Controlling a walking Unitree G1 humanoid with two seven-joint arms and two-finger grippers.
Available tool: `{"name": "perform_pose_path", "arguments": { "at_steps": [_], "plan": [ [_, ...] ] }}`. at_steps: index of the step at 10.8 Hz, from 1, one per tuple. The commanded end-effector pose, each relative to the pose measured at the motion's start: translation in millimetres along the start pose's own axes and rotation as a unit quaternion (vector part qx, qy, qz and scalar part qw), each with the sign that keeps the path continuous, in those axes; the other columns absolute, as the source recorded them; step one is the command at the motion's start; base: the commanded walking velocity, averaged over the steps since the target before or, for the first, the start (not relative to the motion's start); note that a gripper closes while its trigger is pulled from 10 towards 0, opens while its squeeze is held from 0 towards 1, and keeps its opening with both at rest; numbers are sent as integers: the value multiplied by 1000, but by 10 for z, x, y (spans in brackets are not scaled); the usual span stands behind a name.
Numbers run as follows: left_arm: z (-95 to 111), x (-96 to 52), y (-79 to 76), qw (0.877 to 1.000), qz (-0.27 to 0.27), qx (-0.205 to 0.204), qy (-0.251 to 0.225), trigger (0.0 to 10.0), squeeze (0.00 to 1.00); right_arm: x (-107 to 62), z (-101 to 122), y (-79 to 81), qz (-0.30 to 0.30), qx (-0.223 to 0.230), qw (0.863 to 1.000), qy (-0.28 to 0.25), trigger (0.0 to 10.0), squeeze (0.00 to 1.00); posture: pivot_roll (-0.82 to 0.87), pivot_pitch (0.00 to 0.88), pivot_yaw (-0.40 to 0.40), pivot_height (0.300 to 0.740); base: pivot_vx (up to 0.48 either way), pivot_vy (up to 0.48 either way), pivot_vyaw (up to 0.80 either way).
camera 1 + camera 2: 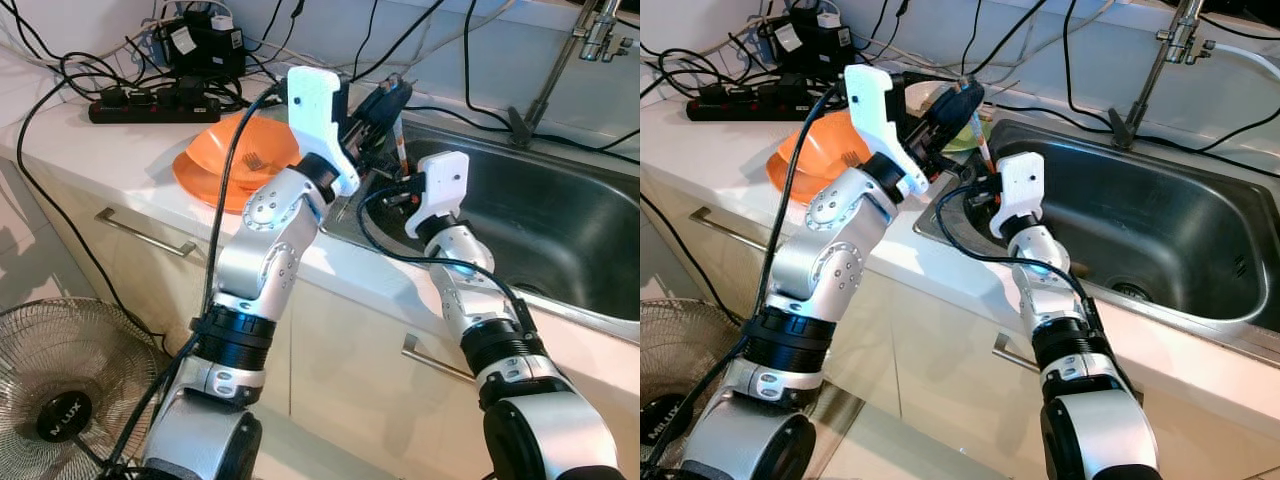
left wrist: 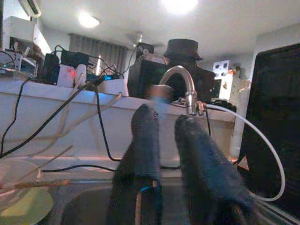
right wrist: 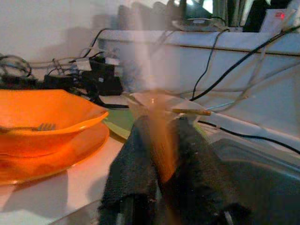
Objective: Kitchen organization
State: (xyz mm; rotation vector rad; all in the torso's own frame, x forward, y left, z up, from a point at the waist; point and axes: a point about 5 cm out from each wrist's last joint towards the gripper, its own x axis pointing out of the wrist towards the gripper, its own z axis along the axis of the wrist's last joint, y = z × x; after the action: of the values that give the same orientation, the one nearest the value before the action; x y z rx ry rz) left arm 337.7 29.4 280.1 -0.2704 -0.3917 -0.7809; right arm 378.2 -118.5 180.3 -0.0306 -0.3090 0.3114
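My right gripper is at the left rim of the steel sink, shut on a thin orange stick that stands upright. In the right wrist view the stick is a blur between the black fingers. My left gripper is raised just above and behind it, pointing across the sink. An orange bowl with a fork in it sits on an orange plate on the counter to the left. A green plate lies behind the grippers.
A faucet stands behind the sink. A black power strip and many cables lie at the back of the counter. A floor fan stands low on the left. Drawer handles stick out below the counter edge.
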Motion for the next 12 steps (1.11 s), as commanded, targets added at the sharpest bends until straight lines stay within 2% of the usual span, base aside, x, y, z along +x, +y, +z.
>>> {"name": "perform_pose_path", "arguments": {
  "at_steps": [1, 6, 7, 8, 9, 10, 11, 12],
  "plan": [
    [47, 4, 48, 1000, 7, -2, -10, 10000, 1000, -19, 12, -108, -22, 7, 1000, -1, 0, 0, 210, 0, -34, 725, 0, 0, 0],
    [86, -18, 61, 1000, 7, -14, -23, 10000, 1000, -21, -19, -158, -36, 6, 999, 13, 0, 0, 213, 5, -37, 725, 0, 0, 0],
    [88, -37, 81, 1000, 12, -8, -24, 10000, 0, -18, -35, -188, -43, -5, 999, 24, 0, 0, 213, 8, -38, 725, 0, 0, 0],
    [18, -99, 108, 1000, 22, 0, -12, 10000, 0, -3, -41, -220, -44, -17, 998, 36, 1804, 0, 217, 11, -41, 725, 0, 0, 0],
    [-23, -139, 124, 1000, 29, -2, -5, 10000, 0, 6, -44, -271, -52, -26, 997, 47, 10000, 0, 218, 14, -42, 725, 0, 0, 0],
    [-71, -199, 157, 999, 42, -3, 5, 10000, 0, -6, -83, -421, -91, -47, 991, 81, 10000, 0, 219, 16, -43, 725, 0, 0, 0],
    [-114, -248, 178, 999, 49, -4, 15, 10000, 0, -24, -108, -540, -119, -48, 986, 106, 10000, 0, 224, 19, -46, 725, 0, 0, 0],
    [-196, -299, 191, 998, 47, 16, 43, 10000, 0, -33, -111, -607, -131, -50, 983, 118, 10000, 0, 230, 19, -49, 725, 0, 0, 0]
  ]
}}
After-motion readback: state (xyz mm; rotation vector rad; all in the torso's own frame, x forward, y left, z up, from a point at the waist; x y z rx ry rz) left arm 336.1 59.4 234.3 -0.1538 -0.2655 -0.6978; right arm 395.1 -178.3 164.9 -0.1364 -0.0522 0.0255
